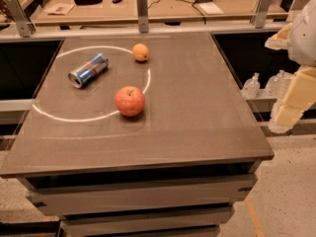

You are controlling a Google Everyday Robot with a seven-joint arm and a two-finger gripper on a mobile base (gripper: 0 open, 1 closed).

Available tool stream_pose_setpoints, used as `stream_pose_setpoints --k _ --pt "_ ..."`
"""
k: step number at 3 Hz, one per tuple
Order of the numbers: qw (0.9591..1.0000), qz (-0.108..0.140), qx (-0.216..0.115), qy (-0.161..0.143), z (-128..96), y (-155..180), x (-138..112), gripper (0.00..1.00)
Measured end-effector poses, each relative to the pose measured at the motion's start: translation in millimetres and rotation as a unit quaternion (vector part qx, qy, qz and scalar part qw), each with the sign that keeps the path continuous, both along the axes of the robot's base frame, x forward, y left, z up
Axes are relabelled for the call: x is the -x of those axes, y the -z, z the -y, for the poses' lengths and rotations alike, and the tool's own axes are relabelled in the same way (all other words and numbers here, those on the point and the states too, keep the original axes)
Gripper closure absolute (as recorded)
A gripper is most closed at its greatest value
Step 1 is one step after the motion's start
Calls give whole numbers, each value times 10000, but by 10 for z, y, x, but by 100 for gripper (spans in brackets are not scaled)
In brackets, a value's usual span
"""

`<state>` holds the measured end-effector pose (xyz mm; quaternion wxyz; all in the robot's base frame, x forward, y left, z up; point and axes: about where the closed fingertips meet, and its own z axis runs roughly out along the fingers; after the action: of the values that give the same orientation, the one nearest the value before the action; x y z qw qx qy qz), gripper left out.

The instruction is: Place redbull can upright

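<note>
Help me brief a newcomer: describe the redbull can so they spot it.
On the table, away from the gripper off its right edge, look inside the white circle, far left. The redbull can lies on its side, blue and silver, the only cylinder beside the apple and orange.

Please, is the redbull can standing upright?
No, the redbull can lies on its side, while the pincer hangs right of the table.

We look from our one camera, raised in front of the worktop (197, 98), down and across it toward the cluttered bench (197, 9) beyond. We stand near enough that the worktop fills most of the view, its front drawers (138, 196) showing below. The gripper (291, 102) hangs at our right edge, beside the worktop.
</note>
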<state>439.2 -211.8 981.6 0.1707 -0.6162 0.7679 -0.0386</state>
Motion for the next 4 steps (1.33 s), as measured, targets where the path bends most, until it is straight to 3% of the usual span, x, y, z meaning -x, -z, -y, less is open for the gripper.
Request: stream_pose_setpoints --k 1,2,3,4 --pt "9990 325 256 -194 -134 -59 -38 0" --pt "9949 721 192 -680 -300 -46 -133 0" --pt "9812 937 -179 -1677 -618 -59 -314 0" --pt "9538 1048 -175 -2809 -926 -169 -452 0"
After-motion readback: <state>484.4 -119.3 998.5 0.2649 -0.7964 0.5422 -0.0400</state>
